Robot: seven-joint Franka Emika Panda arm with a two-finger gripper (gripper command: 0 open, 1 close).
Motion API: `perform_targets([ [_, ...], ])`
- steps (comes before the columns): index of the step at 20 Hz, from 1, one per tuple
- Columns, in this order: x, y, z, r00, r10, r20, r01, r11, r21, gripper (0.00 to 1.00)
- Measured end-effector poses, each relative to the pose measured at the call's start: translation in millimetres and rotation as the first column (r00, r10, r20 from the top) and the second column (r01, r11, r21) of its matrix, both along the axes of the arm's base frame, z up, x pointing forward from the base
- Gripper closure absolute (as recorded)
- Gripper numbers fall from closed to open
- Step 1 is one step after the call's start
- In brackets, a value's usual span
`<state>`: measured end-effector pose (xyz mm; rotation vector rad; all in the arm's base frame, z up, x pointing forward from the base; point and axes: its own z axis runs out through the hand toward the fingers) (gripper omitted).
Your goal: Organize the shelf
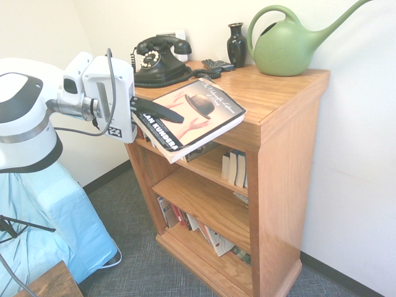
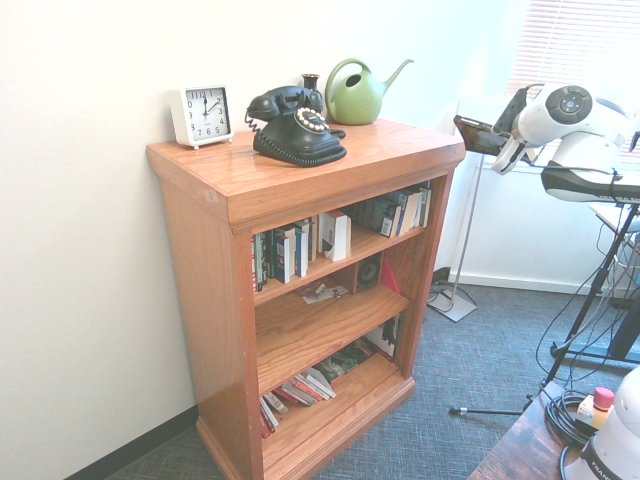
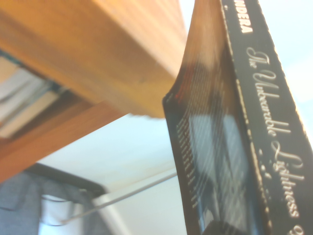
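Note: end effector clamped on black paperback book, held near-flat, long axis angled toward honey-oak shelf top corner.

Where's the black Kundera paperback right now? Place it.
The paperback is off the shelf, clamped in the claw in the air beside the top's corner, at the watering can's end.
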<state>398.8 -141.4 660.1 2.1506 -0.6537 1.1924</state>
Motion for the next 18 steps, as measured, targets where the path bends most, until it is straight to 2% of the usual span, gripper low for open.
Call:
perform_targets([
  [4, -32, 17, -31, 1.0, 0.013, 0.013, -0.015, 0.989, 0.144, 1.0],
  [8, -40, 47, -74, 0.997, 0.078, 0.001, -0.076, 0.969, 0.237, 1.0],
  [12, -27, 72, -132, 0.989, 0.143, -0.03, -0.126, 0.94, 0.318, 1.0],
  [18, 18, 103, -193, 0.979, 0.191, -0.065, -0.15, 0.904, 0.401, 1.0],
])
